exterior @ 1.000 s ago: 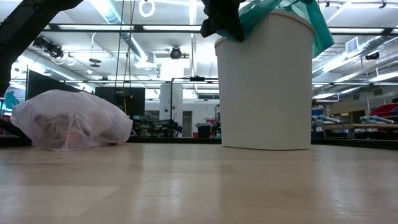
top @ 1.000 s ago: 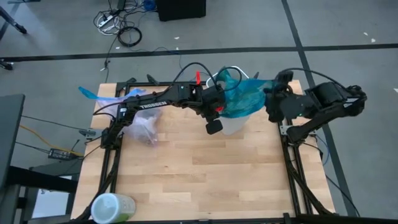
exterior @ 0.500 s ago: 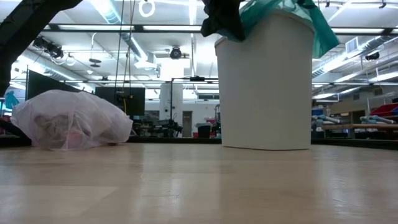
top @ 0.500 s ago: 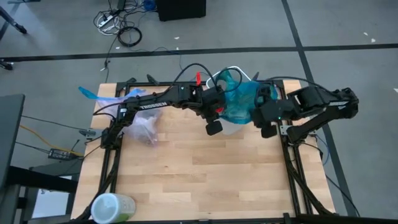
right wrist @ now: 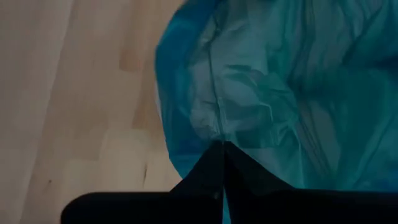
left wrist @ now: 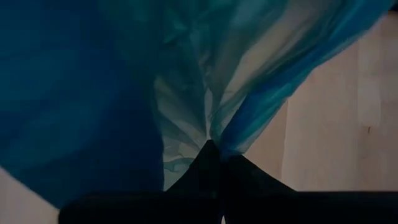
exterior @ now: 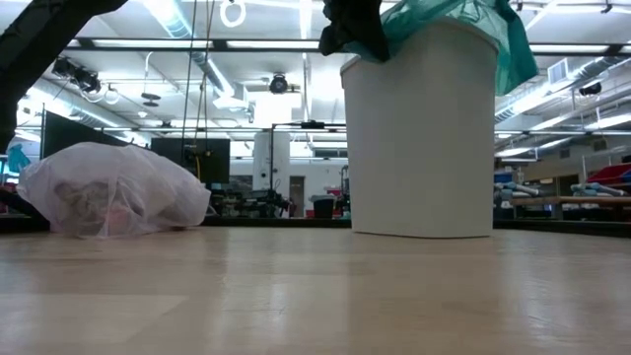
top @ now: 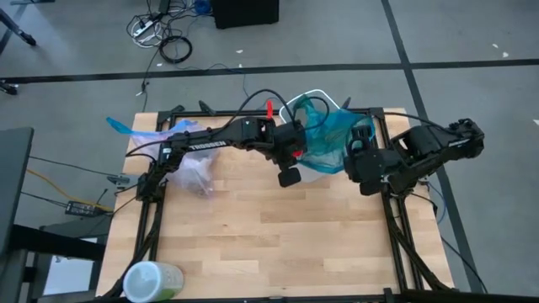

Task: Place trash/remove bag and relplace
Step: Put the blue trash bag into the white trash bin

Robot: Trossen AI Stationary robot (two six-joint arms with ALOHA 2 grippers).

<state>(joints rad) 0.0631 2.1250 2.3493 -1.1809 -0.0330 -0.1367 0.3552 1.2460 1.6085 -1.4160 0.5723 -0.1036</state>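
**Both hands pinching the teal liner at the bin's rim**

My left hand (top: 296, 152) is at the near-left rim of the white round plastic bin (exterior: 419, 138), fingers pressed together on a fold of the translucent teal-blue plastic bag (top: 324, 135) that drapes over the bin's top. My right hand (top: 358, 150) is at the bin's opposite side, its fingers likewise clamped together on the same teal film. The thin translucent pink-lavender bin liner (exterior: 110, 190), bunched with crumpled pale scraps (exterior: 89, 202) showing faintly inside, lies on the wooden desk (top: 278, 244) well apart from the bin, under my left arm. A green-and-white cylindrical container (top: 152, 280) lies at the desk's near left corner
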